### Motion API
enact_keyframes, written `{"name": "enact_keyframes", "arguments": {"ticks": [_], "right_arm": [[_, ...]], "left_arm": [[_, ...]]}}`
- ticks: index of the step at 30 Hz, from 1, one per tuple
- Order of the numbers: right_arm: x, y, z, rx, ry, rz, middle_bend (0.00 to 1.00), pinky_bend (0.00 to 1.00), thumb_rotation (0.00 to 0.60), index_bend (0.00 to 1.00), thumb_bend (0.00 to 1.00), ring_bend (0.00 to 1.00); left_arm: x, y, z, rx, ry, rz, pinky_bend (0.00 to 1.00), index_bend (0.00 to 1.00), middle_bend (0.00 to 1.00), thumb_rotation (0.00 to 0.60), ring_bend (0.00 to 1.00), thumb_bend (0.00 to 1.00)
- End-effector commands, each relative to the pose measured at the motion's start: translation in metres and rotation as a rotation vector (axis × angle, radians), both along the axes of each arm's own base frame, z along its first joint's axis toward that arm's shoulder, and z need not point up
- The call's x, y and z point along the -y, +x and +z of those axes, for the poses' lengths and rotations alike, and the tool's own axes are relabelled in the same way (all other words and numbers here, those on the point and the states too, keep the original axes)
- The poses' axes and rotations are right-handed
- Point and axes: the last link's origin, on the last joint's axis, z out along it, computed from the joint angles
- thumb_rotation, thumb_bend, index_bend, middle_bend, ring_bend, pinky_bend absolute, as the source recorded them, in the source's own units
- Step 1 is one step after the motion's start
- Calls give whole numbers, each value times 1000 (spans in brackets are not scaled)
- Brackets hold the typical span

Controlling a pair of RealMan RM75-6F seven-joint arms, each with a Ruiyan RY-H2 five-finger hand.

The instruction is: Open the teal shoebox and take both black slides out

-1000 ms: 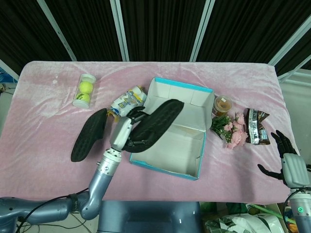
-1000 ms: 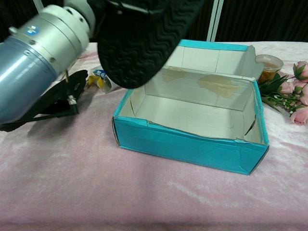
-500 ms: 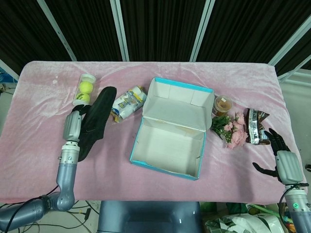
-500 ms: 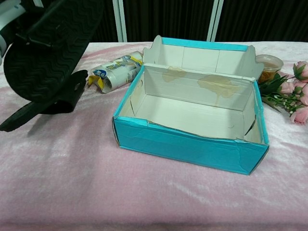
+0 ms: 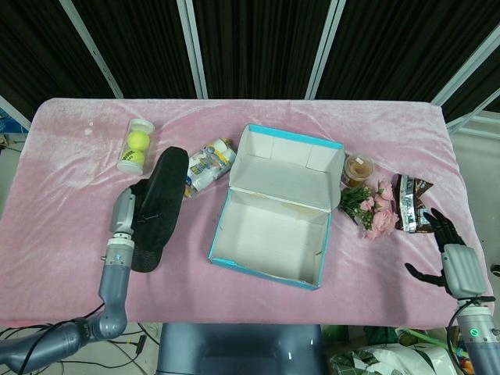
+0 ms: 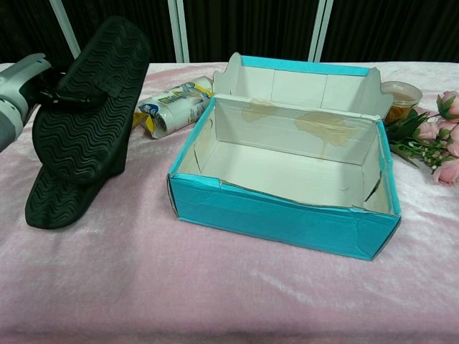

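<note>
From above, the left hand (image 5: 123,215) holds a black slide (image 5: 160,195) by its edge, fingers wrapped onto it, over the pink tabletop (image 5: 62,156) to the left of the teal shoebox (image 5: 273,226). A second dark shape lies beneath it, but I cannot tell from here whether that is the other slide. The right hand (image 5: 453,262) shows only in this view, at the tabletop's right edge, fingers spread and holding nothing.

The chest camera adds what the overhead misses: the slide's sole (image 6: 82,129) stands tilted with its wavy ribbed tread facing outward, its lower end off the cloth. The shoebox stands open and empty, lid flap upright at the back, white card inside with brownish stains, front wall creased. The cloth looks like crushed velvet. A crinkled white-and-yellow packet (image 6: 171,107) lies just behind the slide.
</note>
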Motion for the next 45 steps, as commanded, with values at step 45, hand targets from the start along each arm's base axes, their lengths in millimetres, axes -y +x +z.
{"name": "enact_keyframes", "arguments": {"ticks": [45], "right_arm": [[-7, 7, 21, -174, -102, -17, 0, 210, 600, 0, 130, 0]], "left_arm": [[177, -91, 171, -593, 82, -28, 0, 79, 137, 600, 0, 0]]}}
